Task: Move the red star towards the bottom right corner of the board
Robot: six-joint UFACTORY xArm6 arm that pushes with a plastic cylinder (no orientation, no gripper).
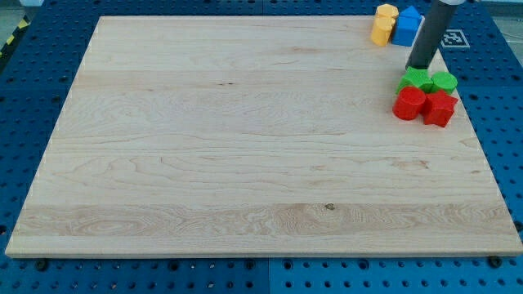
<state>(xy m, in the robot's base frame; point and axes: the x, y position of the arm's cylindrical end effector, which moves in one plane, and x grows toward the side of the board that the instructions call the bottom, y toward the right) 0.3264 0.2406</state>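
While upright, red star [439, 109], orientation unclear

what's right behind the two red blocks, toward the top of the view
Two green blocks sit right behind the red blocks. My tip stands at the left green one's far edge, hiding the contact there.

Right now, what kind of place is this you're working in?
Probably a robotics lab bench, not a home. A plain wooden board lies on a blue perforated metal table, a printed marker tag sits at the view's top right, and my tip rests just above a green block among small coloured blocks.
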